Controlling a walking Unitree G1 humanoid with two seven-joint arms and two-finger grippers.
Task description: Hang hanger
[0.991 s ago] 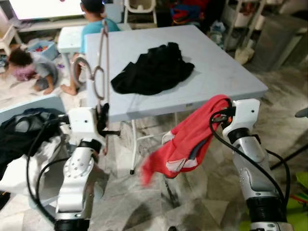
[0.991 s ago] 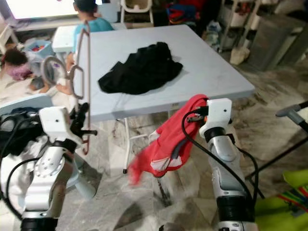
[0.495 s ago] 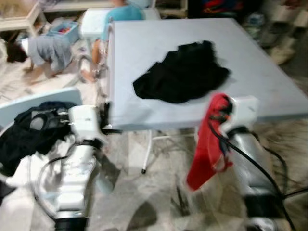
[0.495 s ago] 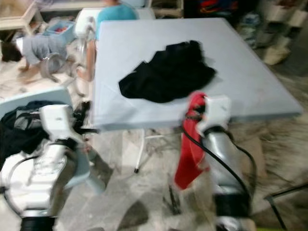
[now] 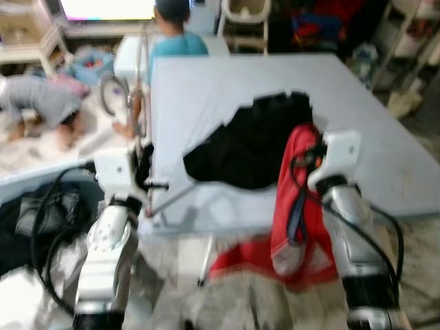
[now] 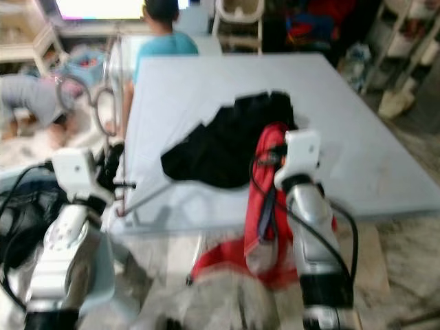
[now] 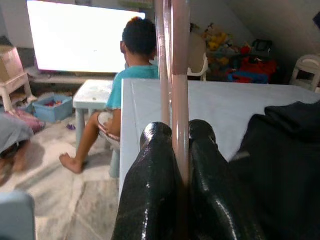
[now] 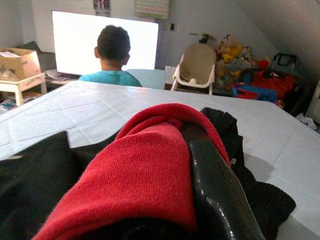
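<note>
**Hanger upright in the left gripper, red garment draped on the right**

While the head views are blurred, the main things can still be made out. The left gripper [image 7: 175, 165] has its two black fingers [image 7: 150, 190] pressed together on the thin pinkish hanger [image 5: 143, 103], which stands upright from the gripper just off the near left corner of the pale blue table [image 5: 385, 158]. The hanger's metal hook [image 5: 113, 96] curls out to the left near its upper part, and the hanger's shadow slants across the table's near left corner. In the left wrist view the hanger's shaft [image 7: 179, 75] runs straight up between the two fingers.

The right gripper [image 5: 313, 155] is held over the near edge of the table with a red garment [image 5: 295, 206] draped over it and hanging down below the table edge. In the right wrist view the red cloth covers one black finger [image 8: 215, 200]; whether the jaws are open or closed cannot be told.

A black garment [image 5: 254, 141] lies crumpled on the table near the middle, just behind the right gripper. Beyond the far left corner a person in a teal shirt [image 5: 175, 38] sits facing a bright screen [image 7: 75, 37]. Another person [image 5: 38, 106] is low on the floor to the left.
</note>
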